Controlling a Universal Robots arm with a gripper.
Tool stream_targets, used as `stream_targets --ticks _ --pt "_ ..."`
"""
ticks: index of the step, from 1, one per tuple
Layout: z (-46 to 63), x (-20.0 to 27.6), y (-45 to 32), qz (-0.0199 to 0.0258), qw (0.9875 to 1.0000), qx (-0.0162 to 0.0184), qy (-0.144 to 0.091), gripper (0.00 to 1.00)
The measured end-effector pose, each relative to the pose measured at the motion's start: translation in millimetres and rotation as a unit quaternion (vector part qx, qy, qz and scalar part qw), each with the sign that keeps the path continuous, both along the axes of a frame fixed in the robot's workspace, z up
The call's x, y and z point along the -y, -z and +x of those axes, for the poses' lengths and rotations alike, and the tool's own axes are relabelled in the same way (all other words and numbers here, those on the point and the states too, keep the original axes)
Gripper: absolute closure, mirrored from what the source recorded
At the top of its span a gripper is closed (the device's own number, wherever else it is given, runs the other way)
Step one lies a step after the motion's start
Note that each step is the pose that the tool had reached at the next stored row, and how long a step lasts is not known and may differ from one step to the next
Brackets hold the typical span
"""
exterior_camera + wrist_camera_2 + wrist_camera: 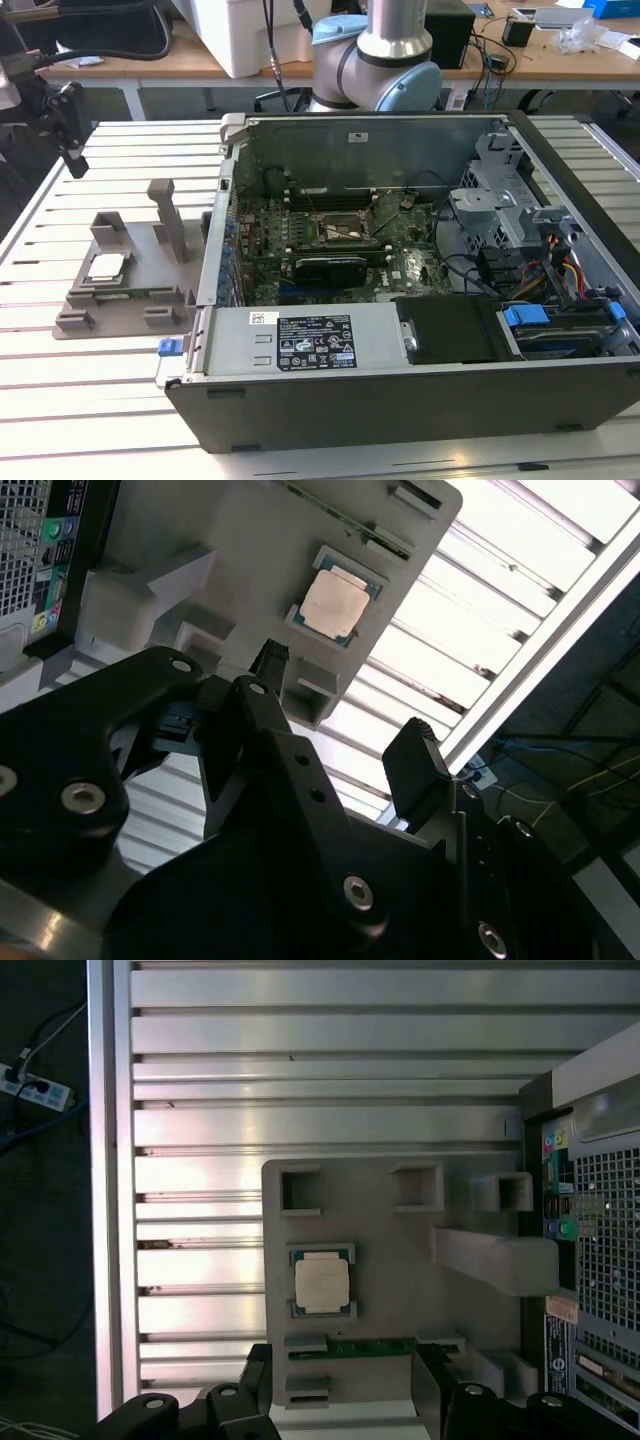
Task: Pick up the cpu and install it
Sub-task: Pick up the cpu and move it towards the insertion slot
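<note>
In the exterior view the cpu (107, 266) lies flat in its seat on the grey tray (150, 300). The tray rests on the slatted tabletop (100, 390), just beside the open computer case (400, 400), toward the exterior view's left. Inside the case, the socket (335, 232) on the green board appears to have no chip in it, as far as I can judge. The robot arm (385, 55) rises behind the case.

In the second wrist view the tool (345, 705) hangs above the tray with its two black fingers (415, 750) wide apart. Nothing is between them, only the tray and the bright slats. The cpu is beyond the fingertips and apart from them.

In the first wrist view the chip sits in its seat with the silvery side up, near the tool but not touched by it.

So I judge that the task is at its beginning: the picking is not done, and neither is the installing.
</note>
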State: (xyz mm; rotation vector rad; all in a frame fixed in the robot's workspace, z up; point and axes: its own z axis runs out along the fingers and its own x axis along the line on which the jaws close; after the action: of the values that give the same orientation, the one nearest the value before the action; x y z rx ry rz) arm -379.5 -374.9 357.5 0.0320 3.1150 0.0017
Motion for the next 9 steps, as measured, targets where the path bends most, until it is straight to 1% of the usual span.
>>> stream_targets --ticks 9 --pt "0.0 0.0 10.0 0.0000 1.0000 0.0000 0.000 0.34"
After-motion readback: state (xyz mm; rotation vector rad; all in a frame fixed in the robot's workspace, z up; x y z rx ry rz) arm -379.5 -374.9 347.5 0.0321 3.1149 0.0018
